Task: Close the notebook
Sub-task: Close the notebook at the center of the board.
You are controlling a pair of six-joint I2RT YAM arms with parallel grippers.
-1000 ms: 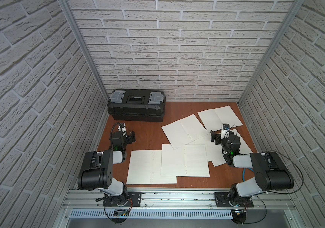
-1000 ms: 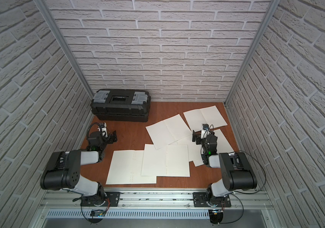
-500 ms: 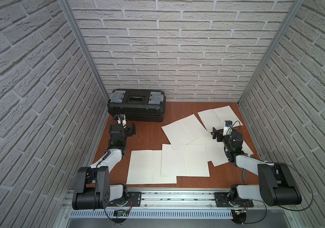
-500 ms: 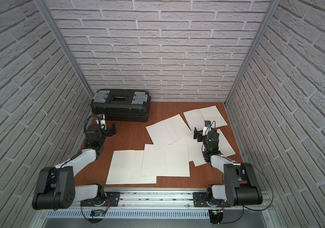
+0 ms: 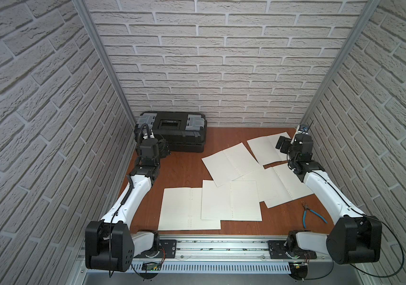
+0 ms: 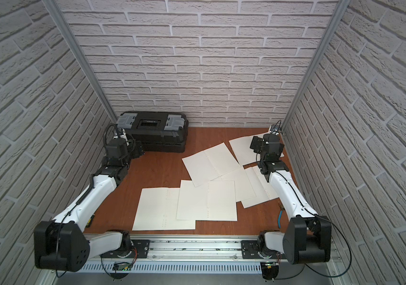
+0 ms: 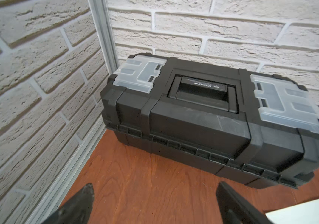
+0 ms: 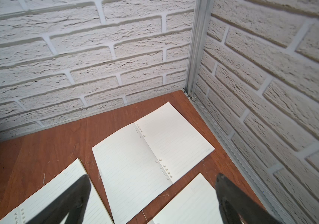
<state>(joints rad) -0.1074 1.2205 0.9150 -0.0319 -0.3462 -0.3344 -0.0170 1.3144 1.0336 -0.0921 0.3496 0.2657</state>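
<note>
Currently you are holding both jaws released and empty. Several open notebooks (image 5: pixel 231 199) are lying across the bench (image 5: pixel 179 167), some overlapping; you are risking dragging the neighbours while folding one shut.

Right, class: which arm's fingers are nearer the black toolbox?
Left. The left fingers hover just in front of the toolbox; the right fingers hang over an open notebook at the opposite far corner.

Toolbox (image 7: pixel 203 120) just ahead of left gripper (image 7: pixel 154 185)
</note>
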